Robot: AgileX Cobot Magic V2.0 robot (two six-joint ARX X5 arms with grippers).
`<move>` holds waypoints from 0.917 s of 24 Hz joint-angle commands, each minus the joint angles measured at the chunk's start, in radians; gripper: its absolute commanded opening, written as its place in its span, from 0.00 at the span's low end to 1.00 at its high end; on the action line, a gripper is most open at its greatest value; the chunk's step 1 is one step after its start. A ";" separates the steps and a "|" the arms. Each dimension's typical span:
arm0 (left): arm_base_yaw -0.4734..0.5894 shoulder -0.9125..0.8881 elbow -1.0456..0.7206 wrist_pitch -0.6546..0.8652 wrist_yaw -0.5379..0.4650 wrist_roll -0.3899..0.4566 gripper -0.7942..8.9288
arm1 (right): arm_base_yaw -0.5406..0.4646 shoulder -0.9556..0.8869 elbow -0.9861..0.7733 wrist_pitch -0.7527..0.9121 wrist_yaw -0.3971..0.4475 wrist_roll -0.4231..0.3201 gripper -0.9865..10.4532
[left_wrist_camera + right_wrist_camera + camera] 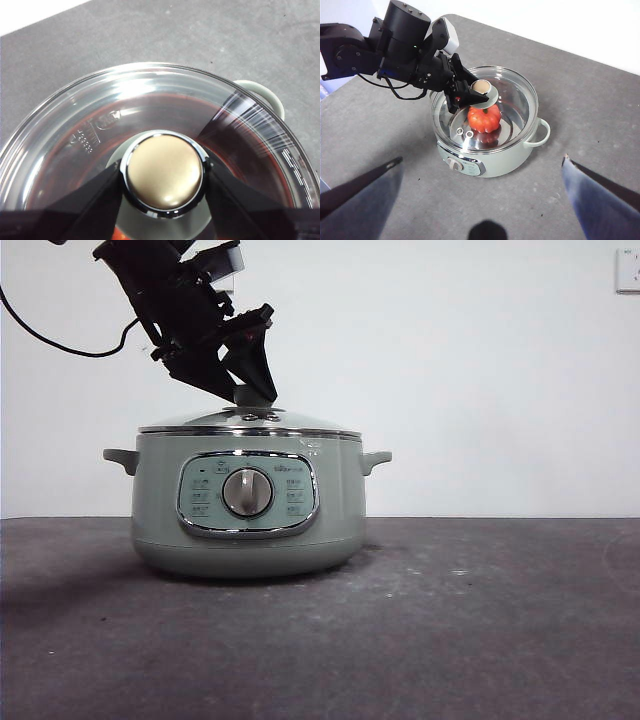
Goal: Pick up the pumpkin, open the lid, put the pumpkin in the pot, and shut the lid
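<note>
The pale green pot (250, 530) stands on the grey table with the glass lid (250, 422) sitting level on its rim. My left gripper (254, 392) comes down from the upper left, and its jaws are closed on both sides of the lid's knob (164, 172). The orange-red pumpkin (484, 119) lies inside the pot (510, 155), seen through the lid (517, 100) in the right wrist view. My right gripper (481, 160) is open and empty, high above the table on the pot's dial side.
The pot's side handles (375, 460) stick out on both sides. A black cable (60, 340) hangs from the left arm. A white wall stands behind the table.
</note>
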 commanded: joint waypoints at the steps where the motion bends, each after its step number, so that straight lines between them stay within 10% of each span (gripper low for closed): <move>1: -0.012 0.033 -0.026 -0.076 0.013 0.000 0.10 | 0.002 -0.002 -0.002 0.007 0.003 -0.006 0.69; 7: -0.012 0.032 -0.026 -0.076 0.012 -0.004 0.73 | 0.002 -0.002 -0.002 0.001 0.002 -0.005 0.69; 22: -0.011 -0.028 0.008 -0.100 0.013 -0.008 0.73 | 0.002 -0.002 -0.002 -0.020 0.002 -0.002 0.69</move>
